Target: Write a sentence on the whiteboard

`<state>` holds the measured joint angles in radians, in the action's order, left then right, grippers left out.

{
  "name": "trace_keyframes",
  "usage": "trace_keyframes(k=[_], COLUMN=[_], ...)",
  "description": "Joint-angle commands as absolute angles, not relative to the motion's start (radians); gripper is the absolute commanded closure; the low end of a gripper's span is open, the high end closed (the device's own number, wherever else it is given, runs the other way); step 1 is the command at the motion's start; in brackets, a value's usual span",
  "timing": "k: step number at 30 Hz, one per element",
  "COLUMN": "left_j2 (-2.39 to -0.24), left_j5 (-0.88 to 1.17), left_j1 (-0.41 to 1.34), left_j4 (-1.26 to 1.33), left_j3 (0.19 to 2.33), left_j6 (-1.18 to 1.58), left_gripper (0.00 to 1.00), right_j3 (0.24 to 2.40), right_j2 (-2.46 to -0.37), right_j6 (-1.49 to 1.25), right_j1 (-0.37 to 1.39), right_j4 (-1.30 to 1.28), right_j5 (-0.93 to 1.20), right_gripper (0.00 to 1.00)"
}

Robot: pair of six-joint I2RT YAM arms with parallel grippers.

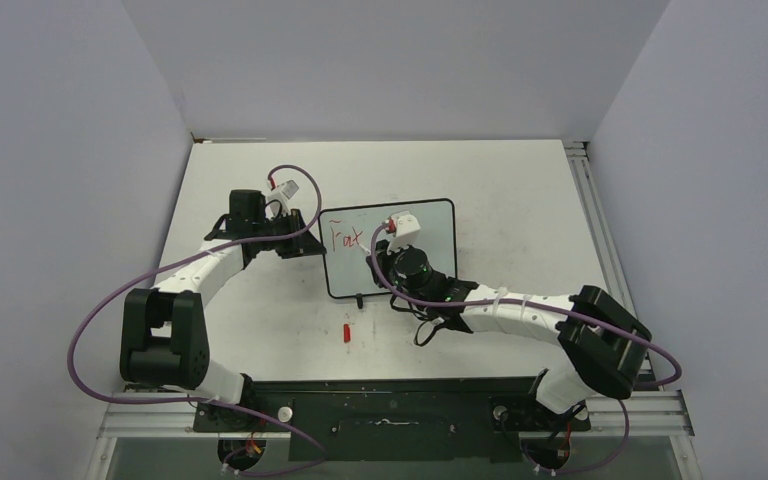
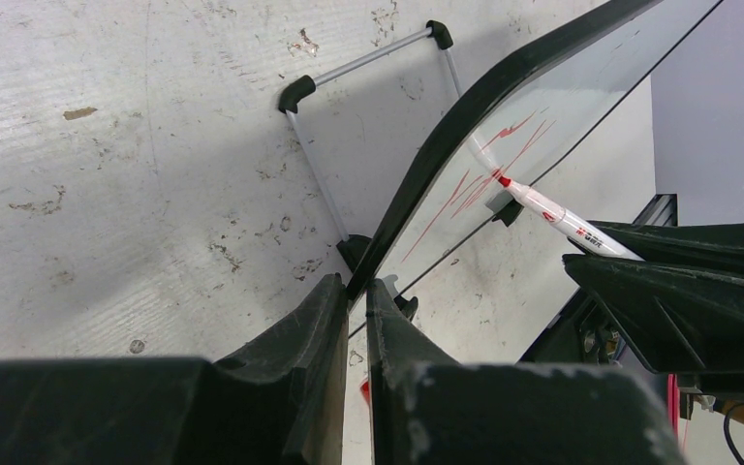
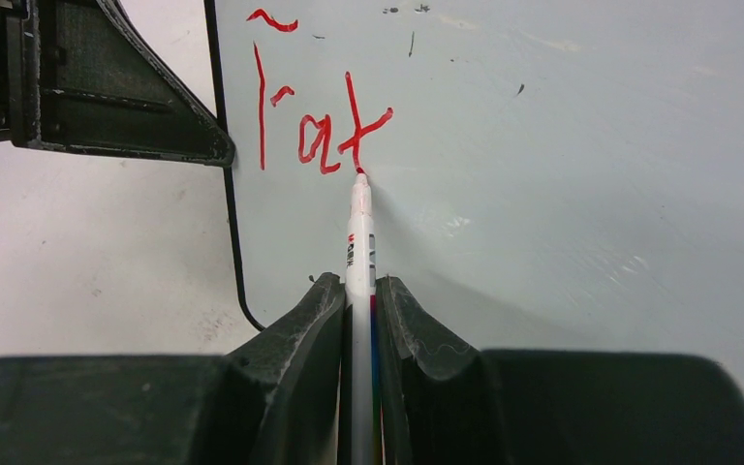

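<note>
gripping marker (image 3: 359, 242), r fingers (image 3: 312, 329), tip fwd on whiteboard (image 3: 562, 145); l fingers (image 2: 318, 325) clamped on its edge

It was a robotics lab test cell; plain grey walls (image 1: 60, 150) boxed in a scuffed white table (image 1: 500, 180); a left arm (image 1: 200, 270) and a right arm (image 1: 520, 312) stood bolted to a black plate (image 1: 390, 398) at its near edge, trailing purple cables (image 1: 75, 335); an aluminium rail (image 1: 600, 230) lined one side.
</note>
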<state>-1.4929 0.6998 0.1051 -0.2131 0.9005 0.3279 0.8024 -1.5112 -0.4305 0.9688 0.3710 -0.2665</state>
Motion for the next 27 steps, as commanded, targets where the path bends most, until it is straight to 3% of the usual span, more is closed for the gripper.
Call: trace_keyframes(k=[1,14,27], left_j2=[-1.477,-1.477,-1.477], left_j5=[0.736,0.735,0.736], left_j1=[0.114,0.113,0.114], left_j4=[-0.213,-0.213,-0.213], left_j3=[0.939,0.938,0.939], left_j6=[0.328,0.328,0.328], left_gripper=[0.92,0.92,0.92], right_j3=[0.795,0.826,0.907], right_j2=[-1.465,-1.39,-1.444], right_j6=[-0.423,-0.376,-0.325], right_j1=[0.965,0.974,0.937], right_j4=[0.35,0.366,0.379], right_j5=[-0.328,-0.302,-0.324], right_gripper=[0.95,0.95,0.95])
